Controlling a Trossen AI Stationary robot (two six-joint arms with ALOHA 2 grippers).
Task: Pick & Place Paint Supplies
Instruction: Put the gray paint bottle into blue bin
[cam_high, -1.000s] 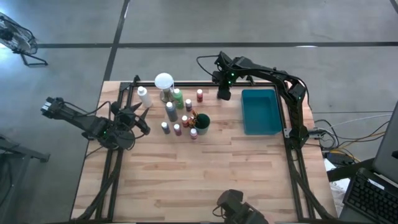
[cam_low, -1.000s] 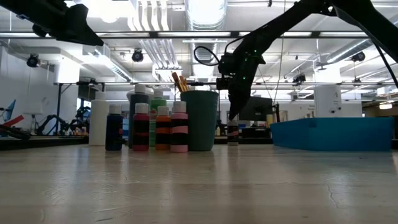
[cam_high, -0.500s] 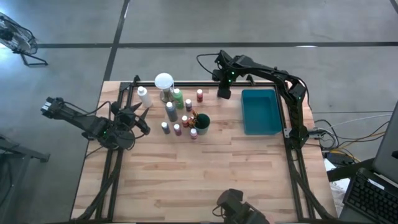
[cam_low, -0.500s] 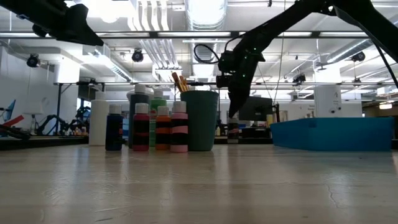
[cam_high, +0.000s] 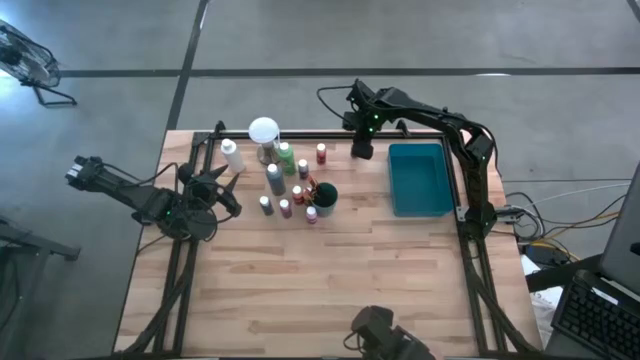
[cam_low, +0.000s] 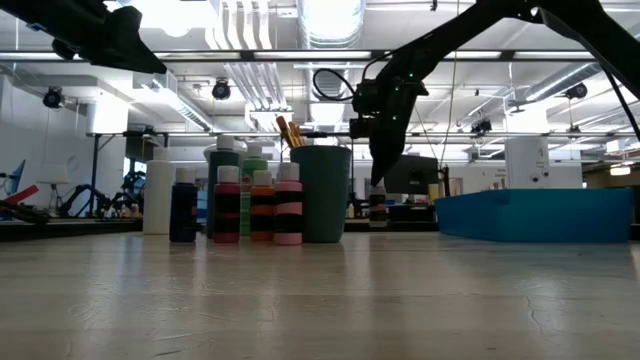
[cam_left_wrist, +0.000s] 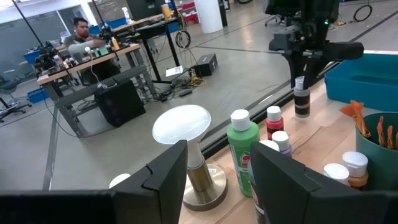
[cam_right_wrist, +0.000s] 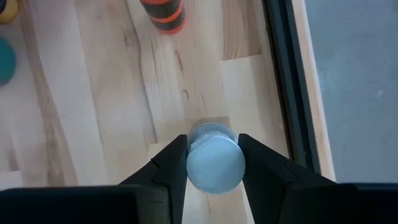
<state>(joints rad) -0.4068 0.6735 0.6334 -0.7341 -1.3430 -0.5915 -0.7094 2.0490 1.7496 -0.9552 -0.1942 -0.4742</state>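
Right gripper (cam_right_wrist: 213, 163) jaws clamped on white-capped paint bottle (cam_right_wrist: 214, 163), bottle upright between them, beside teal tray (cam_high: 420, 180)

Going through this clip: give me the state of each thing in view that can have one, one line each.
right gripper: shut on a white-capped bottle, above the table near its far edge.
left gripper: open, holding nothing, near the table's left edge.
teal tray: nothing visible inside.
dark green cup: upright, brushes sticking out.
bottle cluster: upright, capped.
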